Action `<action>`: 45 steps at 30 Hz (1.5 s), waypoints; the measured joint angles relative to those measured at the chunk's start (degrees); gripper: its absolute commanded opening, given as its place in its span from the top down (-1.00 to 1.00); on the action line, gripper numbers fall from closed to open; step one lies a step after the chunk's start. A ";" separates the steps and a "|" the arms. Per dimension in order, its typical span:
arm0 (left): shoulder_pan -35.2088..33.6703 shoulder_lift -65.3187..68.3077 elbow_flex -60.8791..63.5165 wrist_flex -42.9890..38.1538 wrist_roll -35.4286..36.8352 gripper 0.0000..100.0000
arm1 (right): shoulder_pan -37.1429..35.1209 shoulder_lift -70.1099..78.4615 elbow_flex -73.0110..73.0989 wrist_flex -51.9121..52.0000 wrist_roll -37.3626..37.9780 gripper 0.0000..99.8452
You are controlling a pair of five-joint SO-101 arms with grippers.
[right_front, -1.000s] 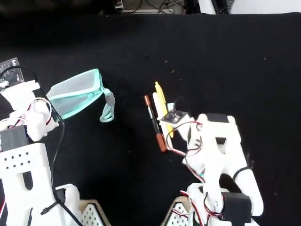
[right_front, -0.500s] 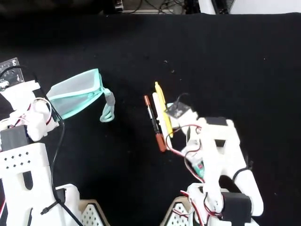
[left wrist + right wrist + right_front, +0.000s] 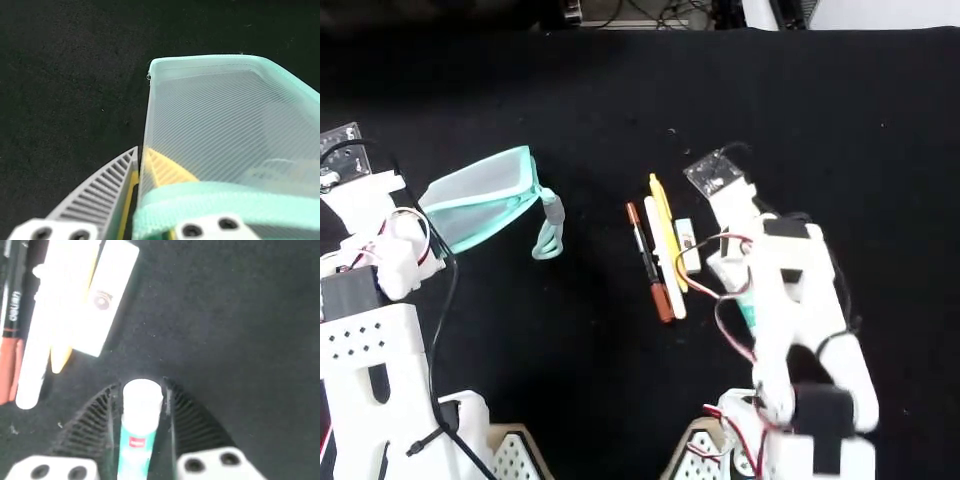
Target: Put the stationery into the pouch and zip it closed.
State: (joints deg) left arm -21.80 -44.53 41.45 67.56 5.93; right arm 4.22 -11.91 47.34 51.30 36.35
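Status: right tool (image 3: 142, 386) is clamped on the white-and-teal tube (image 3: 135, 435), just right of the eraser (image 3: 688, 245) and pens (image 3: 652, 265) mid-frame. The left tool (image 3: 141, 152) pinches the edge of the mesh pouch (image 3: 480, 203), upper left. I'd keep the tube lifted clear of the pens, swing left, and line it up with the pouch mouth before letting go. Versus a second ago: right arm has stretched toward the top of the frame, uncovering the eraser; pouch and left arm unmoved.
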 measured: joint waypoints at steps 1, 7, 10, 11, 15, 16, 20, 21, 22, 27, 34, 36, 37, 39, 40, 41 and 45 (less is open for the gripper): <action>0.00 0.00 0.00 0.00 0.00 0.93 | 0.00 2.20 -0.88 0.00 0.00 0.52; 0.00 0.00 0.00 0.00 0.00 0.93 | -0.09 12.92 -7.47 1.93 -0.09 0.58; 0.00 0.00 0.00 0.00 0.00 0.93 | 0.09 15.12 -10.20 2.37 -0.18 0.59; 0.00 0.00 0.00 0.00 0.00 0.93 | 0.09 15.56 -10.81 2.46 -0.18 0.59; 0.00 0.00 0.00 0.00 0.00 0.93 | 0.09 16.44 -12.31 2.64 -0.18 0.85; 0.00 0.00 0.00 0.00 0.00 0.93 | 0.18 16.44 -12.40 2.64 -0.18 0.98; 0.00 0.00 0.00 0.00 0.00 0.93 | 0.18 16.44 -13.54 3.43 -0.09 0.97; 0.00 0.00 0.00 0.00 0.00 0.93 | 0.18 16.09 -14.24 4.75 -0.09 0.98; 0.00 0.00 0.00 0.00 0.00 0.93 | 0.09 15.38 -15.03 5.98 -0.09 0.98; 0.00 0.00 0.00 0.00 0.00 0.93 | 0.09 4.22 -18.90 13.89 -0.09 0.98; 0.00 0.00 0.00 0.00 0.00 0.93 | -0.79 -11.96 -18.81 21.27 -2.90 0.71; 0.00 0.00 0.00 0.00 0.00 0.93 | -0.62 -12.75 -17.14 24.53 -4.75 0.52; 0.00 0.00 0.00 0.00 0.00 0.93 | 0.00 -12.75 -16.00 26.02 -5.98 0.49; 0.00 0.00 0.00 0.00 0.00 0.93 | 1.85 -12.57 -13.71 28.57 -8.00 0.55; 0.00 0.00 0.00 0.00 0.00 0.93 | 2.29 -12.13 -12.57 29.45 -8.44 0.60; 0.00 0.00 0.00 0.00 0.00 0.93 | 2.64 -11.16 -11.43 29.98 -8.70 0.66; 0.00 0.00 0.00 0.00 0.00 0.93 | 3.52 -3.96 -9.85 30.77 -9.32 0.70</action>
State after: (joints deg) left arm -21.80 -44.53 41.45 67.56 5.93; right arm 7.74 -15.87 37.49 82.07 27.03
